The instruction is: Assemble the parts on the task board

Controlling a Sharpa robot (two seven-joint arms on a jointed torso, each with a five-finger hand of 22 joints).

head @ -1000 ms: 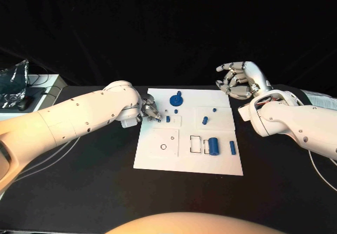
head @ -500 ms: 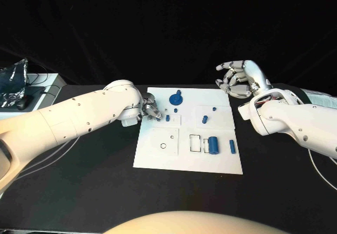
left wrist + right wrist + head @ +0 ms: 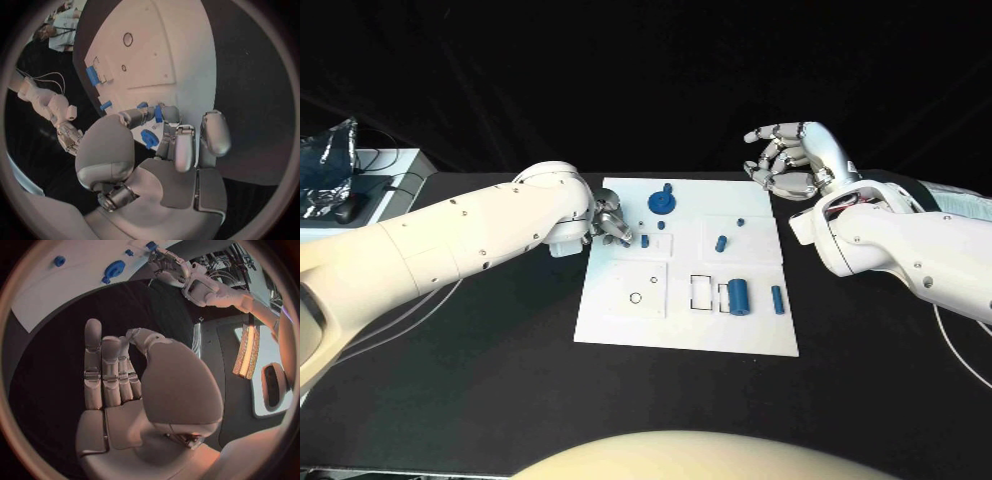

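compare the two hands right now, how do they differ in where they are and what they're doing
The left hand is low at the task board's left edge, its fingers pinching a small blue part; the right hand is raised off the board beyond its far right corner and holds nothing. The left hand's fingers curl in around the part; the right hand's fingers are loosely half-curled. Both are silver hands on white arms.

No text, label, brand, number or sign can be read anywhere: the white task board [image 3: 687,310] carries only thin outlined shapes, and nothing legible stands on the robot arms or the desk [image 3: 473,380].
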